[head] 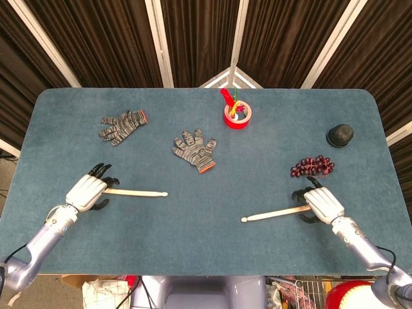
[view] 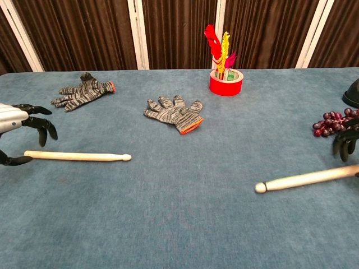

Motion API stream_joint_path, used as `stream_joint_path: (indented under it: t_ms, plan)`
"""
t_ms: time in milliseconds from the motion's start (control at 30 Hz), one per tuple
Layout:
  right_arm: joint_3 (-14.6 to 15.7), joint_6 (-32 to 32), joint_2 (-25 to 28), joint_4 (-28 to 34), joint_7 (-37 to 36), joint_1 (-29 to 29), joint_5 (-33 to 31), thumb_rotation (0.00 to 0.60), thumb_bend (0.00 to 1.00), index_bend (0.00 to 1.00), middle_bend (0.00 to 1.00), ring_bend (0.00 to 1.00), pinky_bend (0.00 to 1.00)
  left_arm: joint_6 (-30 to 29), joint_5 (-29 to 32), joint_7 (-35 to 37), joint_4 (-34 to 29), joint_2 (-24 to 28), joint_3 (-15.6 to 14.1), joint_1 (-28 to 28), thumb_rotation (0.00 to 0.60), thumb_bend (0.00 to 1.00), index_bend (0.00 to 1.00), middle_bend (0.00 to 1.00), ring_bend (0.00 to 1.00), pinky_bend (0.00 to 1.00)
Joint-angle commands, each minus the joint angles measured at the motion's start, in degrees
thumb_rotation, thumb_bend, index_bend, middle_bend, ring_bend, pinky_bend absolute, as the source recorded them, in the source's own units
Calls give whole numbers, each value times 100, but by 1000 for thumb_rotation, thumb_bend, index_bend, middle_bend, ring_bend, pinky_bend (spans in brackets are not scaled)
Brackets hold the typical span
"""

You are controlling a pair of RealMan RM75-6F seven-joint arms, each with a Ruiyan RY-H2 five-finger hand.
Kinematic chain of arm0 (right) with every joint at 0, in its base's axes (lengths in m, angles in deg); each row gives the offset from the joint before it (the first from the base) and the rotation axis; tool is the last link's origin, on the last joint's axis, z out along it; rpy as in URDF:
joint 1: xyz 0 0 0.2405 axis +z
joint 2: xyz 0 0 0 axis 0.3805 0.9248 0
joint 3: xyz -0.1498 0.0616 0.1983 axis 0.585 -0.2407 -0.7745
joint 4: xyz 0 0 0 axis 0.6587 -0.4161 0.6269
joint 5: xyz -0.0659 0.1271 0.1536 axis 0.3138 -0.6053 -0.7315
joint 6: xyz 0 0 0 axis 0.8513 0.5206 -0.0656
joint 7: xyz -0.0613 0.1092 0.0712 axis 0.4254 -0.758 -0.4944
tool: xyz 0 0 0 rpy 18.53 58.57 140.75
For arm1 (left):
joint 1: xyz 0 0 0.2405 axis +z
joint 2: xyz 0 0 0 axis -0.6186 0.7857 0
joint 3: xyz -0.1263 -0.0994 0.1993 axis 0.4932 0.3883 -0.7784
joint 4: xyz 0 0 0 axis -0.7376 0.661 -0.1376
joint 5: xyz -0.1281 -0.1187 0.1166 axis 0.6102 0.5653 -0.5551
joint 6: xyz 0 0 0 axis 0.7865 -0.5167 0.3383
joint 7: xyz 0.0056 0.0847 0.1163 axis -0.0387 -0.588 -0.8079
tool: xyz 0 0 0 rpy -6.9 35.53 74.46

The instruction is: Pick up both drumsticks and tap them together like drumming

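Observation:
The left drumstick [head: 135, 192] [view: 76, 156] lies flat on the blue table, tip pointing right. My left hand [head: 87, 191] [view: 17, 126] hovers over its butt end with fingers spread and thumb below, not closed around it. The right drumstick [head: 275, 213] [view: 305, 179] lies low on the table and looks blurred, its tip pointing left and toward me. Over its butt end sits my right hand [head: 324, 204]. In the chest view its dark fingers [view: 342, 147] hang just above the stick, apart from it.
A striped glove [head: 196, 150] [view: 175, 114] lies mid-table and another glove [head: 122, 125] [view: 83, 91] at the back left. A red cup with feathers [head: 237, 113] [view: 226, 78] stands at the back. Grapes [head: 312, 166] [view: 334, 121] lie beside my right hand. A black dome [head: 340, 135] sits at the far right.

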Motion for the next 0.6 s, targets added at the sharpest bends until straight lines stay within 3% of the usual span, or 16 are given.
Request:
stream_joint_path:
  t_ms: [33,233,400,600]
  plan:
    - [-105,310,454,712,387,24,-367,600,216,99,251,241,4,-211,14,101,-293,167,65,76,600,475,253,328,8,0]
    - [-502,-405,1338,2181,447,-225,-704,600,187,29,172,184,0,-1212,-254,444,-1316,746,191,400,600,475,233,246,0,0]
    - [-786,-1402,1821,3048,1028,-671,-897,600,187,30,172,184,0,-2274,-499,-14,-2069,1292,166,927,600,473,240,203,0,0]
    - [-657,-2259,2169,3765,1744,-1317,-849,600,187,30,172,184,0,-2872,-128,-803,-2929,1913,-83,1692,600,469,241,163,0,0]
